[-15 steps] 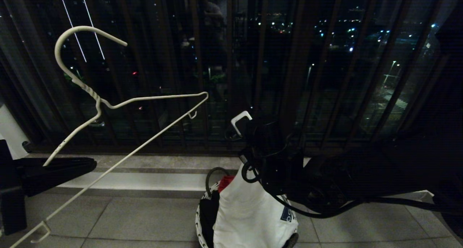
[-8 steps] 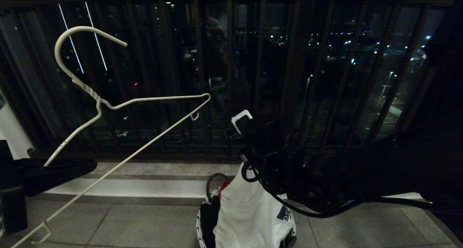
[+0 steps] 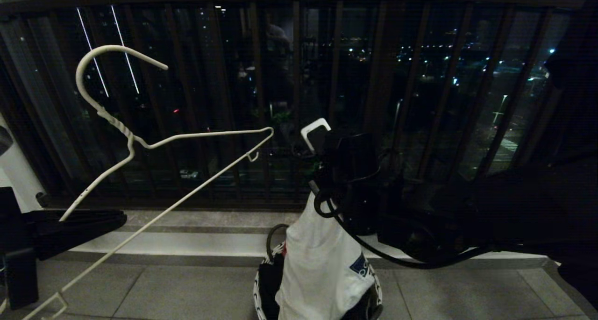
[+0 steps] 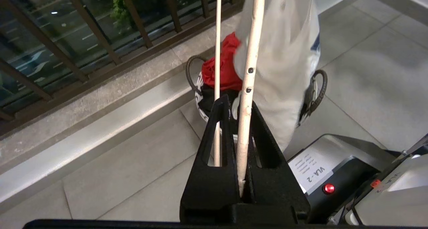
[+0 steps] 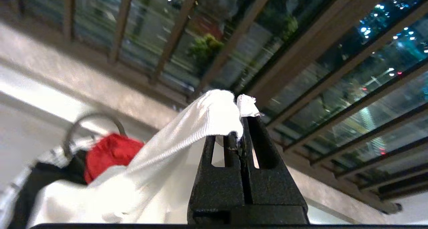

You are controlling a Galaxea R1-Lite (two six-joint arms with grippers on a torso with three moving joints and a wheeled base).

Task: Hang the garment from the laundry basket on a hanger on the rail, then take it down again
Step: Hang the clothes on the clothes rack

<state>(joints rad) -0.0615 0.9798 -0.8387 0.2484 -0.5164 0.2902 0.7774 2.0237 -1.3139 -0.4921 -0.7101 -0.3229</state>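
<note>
— What's the hanger [image 4: 245, 88] made of, there in my left claw [image 4: 234, 122]?

— Thin wire, matt white paint chipped to dark specks. The claw itself looks like grainy black plastic.

— And the garment [image 5: 187, 135] pinched in my right claw [image 5: 241, 135]?

— Soft ribbed white cloth. Below it I see a red cloth [image 4: 224, 67], a woven laundry basket [image 4: 200, 98], and the floor [image 4: 133, 162] of dull speckled stone tile.

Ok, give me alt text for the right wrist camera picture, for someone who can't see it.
The right gripper, jaws shut, pinches a fold of the white T-shirt, which drapes down toward the laundry basket holding a red cloth. Behind runs a dark brown window railing with city lights beyond.
</note>
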